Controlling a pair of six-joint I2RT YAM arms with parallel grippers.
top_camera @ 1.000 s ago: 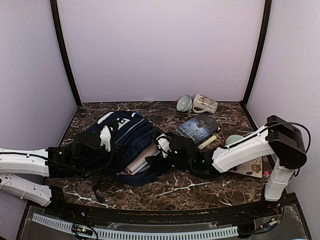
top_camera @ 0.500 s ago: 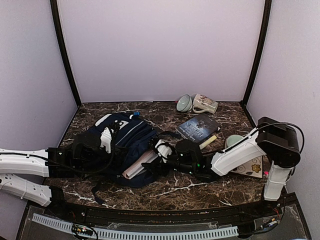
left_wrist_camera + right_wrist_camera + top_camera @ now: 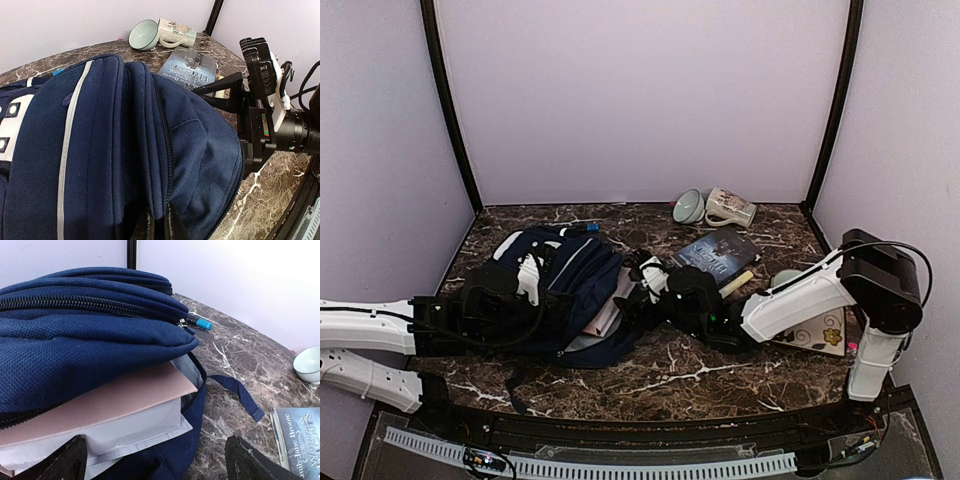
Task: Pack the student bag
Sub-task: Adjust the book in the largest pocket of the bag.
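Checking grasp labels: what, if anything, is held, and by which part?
The left gripper pinches the student bag by a fabric fold beside a zipper. The right gripper stands open at the bag's mouth, holding nothing.

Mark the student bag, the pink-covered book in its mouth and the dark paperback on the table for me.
student bag (image 3: 100, 150), left wrist view, on the navy front panel fabric.
pink-covered book (image 3: 125, 395), right wrist view, on the middle of its cover.
dark paperback (image 3: 718, 252), top view, on the centre of its cover.
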